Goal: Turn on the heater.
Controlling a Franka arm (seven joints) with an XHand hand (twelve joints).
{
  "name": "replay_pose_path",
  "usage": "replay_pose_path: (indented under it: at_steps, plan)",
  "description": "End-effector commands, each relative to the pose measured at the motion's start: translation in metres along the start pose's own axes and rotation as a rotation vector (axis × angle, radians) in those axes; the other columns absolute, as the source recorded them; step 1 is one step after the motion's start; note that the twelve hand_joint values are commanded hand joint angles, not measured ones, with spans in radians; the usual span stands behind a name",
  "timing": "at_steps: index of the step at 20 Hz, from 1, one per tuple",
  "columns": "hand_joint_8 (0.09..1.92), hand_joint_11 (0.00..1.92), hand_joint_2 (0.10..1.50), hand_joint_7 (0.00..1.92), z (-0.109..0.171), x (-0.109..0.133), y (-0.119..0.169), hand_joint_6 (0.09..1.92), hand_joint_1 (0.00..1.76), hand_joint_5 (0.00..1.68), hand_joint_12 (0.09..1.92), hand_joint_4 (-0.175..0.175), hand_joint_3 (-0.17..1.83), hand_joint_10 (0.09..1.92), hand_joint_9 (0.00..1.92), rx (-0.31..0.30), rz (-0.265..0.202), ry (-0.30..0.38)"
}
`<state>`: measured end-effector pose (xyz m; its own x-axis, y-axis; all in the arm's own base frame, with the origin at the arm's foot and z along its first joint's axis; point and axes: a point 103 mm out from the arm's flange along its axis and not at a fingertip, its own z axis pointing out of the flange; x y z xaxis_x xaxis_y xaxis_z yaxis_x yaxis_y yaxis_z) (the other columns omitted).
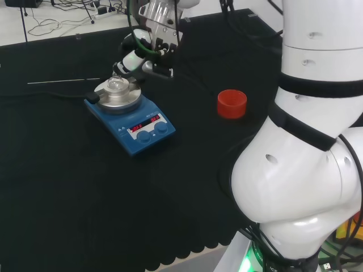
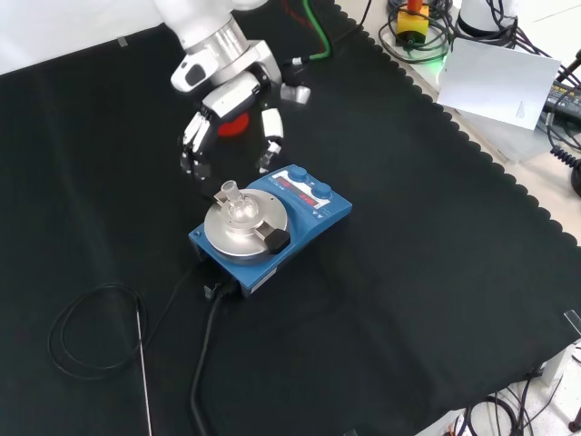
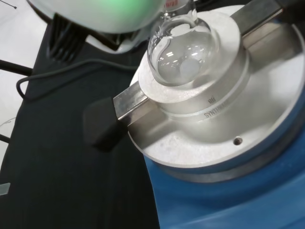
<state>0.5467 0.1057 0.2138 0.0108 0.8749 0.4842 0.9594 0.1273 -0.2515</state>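
Front view: hand [image 2: 227, 113] hangs released, fingers relaxed, beside the blue heater [image 2: 272, 227], touching nothing; red displays already lit, so the task looks about done.

This is a laboratory — a robotics test bench set up for chemistry work. A black cloth [image 2: 436, 272] with a scalloped edge covers the bench, and on it stands a blue hotplate stirrer [image 2: 272, 227] with lit red displays and two knobs, a round glass flask [image 3: 183, 50] seated in its metal block. A red ribbed ring stand [image 1: 232, 103] sits nearby. Loose cables [image 2: 508, 27] and gear crowd the bench's edges — a working room, not a home.
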Motion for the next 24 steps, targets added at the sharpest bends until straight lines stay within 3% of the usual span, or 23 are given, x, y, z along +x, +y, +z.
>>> replay_pose_path:
  at_steps: [1,8,13,18,24]
  plan:
    - [0.73,0.30,0.53,0.20,-0.023,-0.004,-0.048,0.53,0.93,0.40,1.37,-0.039,0.65,0.71,0.49,-0.067,0.003,-0.028]
    - [0.74,0.33,0.55,0.28,-0.015,-0.008,-0.093,0.51,0.93,0.41,1.36,-0.038,0.64,0.69,0.57,-0.062,0.013,-0.067]
    - [0.75,0.48,0.59,0.53,0.003,-0.011,-0.123,0.50,0.96,0.44,1.31,-0.041,0.64,0.63,0.82,-0.011,0.004,-0.205]
    - [0.77,0.52,0.60,0.62,0.018,-0.022,-0.144,0.51,0.97,0.45,1.30,-0.041,0.65,0.63,0.90,0.059,0.028,-0.219]
    - [0.92,0.77,0.63,0.97,0.031,-0.032,-0.157,0.57,1.03,0.47,1.19,-0.053,0.70,0.71,1.20,0.121,0.055,-0.242]
